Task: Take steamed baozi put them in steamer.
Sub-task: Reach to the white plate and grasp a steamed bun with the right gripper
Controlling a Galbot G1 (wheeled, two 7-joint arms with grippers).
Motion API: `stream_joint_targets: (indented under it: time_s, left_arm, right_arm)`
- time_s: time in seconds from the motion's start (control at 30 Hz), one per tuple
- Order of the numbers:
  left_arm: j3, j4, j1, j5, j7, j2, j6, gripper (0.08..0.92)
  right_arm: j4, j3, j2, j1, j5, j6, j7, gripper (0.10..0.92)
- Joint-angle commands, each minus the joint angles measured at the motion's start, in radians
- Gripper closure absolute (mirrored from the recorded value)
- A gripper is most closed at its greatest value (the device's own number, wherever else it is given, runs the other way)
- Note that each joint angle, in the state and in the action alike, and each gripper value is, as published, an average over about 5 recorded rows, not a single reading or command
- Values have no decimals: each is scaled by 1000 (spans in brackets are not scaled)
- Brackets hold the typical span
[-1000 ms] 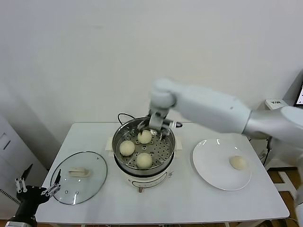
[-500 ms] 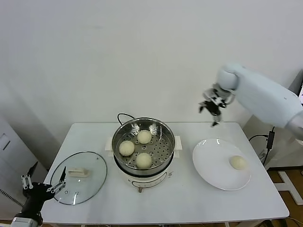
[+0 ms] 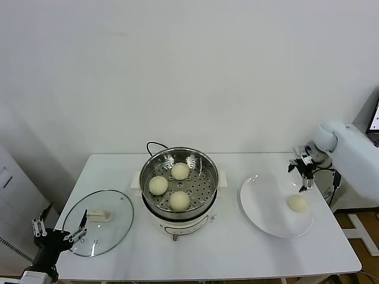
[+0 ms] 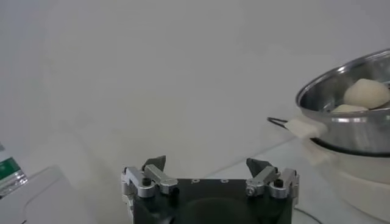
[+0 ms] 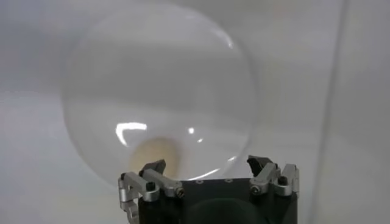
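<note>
White wall backs a white desk (image 3: 237, 248) in the head view. On the desk the steamer (image 3: 179, 177) holds three steamed baozi (image 3: 158, 184), well off to the left of the right tool (image 3: 303, 170). That tool hangs with its fingers spread and nothing in them, just above the far rim of a white plate (image 3: 260, 207); a fourth baozi (image 3: 297, 203) lies on the plate, just below and in front of the tool. The left tool (image 3: 59, 232) hovers high off the desk's left front corner, open and empty, beside a glass lid (image 3: 112, 231).

From the left wrist, the left tool (image 4: 210, 176) shows parted tips, the steamer (image 4: 350, 115) ahead of it with buns inside.

From the right wrist, the right tool (image 5: 210, 176) stands open over the plate (image 5: 158, 79), the baozi (image 5: 155, 153) near one fingertip, untouched.
</note>
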Motion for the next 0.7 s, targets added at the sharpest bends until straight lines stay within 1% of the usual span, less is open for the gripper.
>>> stream_joint_targets:
  time_s: [0.03,0.57,0.63,0.7]
  left_arm:
    - [4,0,5,9,0,-3,1,177]
    - [2,0,18,14,2,-4,-5,177]
    - [3,0,17,14,2,-3,-5,177]
    - [3,0,16,14,1,-3,-6,177]
  right_arm:
    - [-9,103,-37,-156,-45,-16,23,203]
    - [-55,145,30,-186,-117,10,107,206]
    - [-59,146,35,-180,-122,12,114,227]
    - [-57,140,36,-174,-124,10,114,274]
